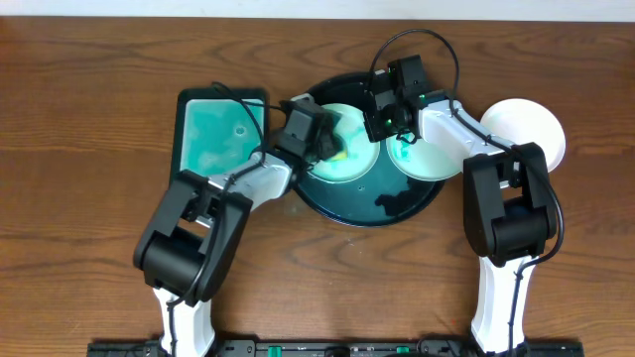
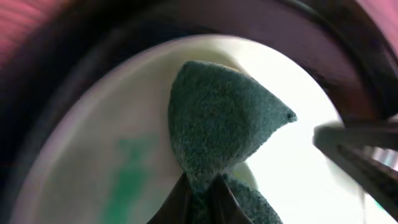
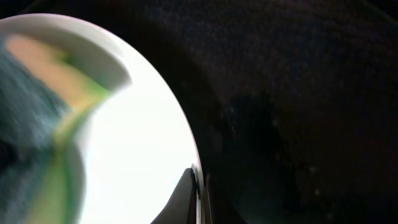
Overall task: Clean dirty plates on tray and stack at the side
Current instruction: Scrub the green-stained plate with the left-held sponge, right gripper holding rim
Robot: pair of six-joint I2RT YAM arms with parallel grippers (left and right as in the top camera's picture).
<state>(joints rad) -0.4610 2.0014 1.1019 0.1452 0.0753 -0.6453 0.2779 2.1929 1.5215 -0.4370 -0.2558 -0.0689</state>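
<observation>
The black pan (image 1: 382, 206) holds two dirty plates. My left gripper (image 1: 330, 139) is shut on a dark green sponge (image 2: 224, 118) and presses it on the left plate (image 1: 349, 169), which has a teal smear in the left wrist view (image 2: 127, 180). My right gripper (image 1: 386, 126) is shut on that plate's right rim; in the right wrist view its fingers (image 3: 200, 179) pinch the white rim (image 3: 137, 143) over the pan's dark bottom (image 3: 298, 93). The second smeared plate (image 1: 429, 161) lies at the pan's right. A third white plate (image 1: 528, 124) sits on the wood to the right.
A rectangular teal tray (image 1: 213, 134) with a wet green film stands left of the pan. Both arms reach in from the front edge and their cables loop above the pan. The brown tabletop (image 1: 99, 119) surrounds everything.
</observation>
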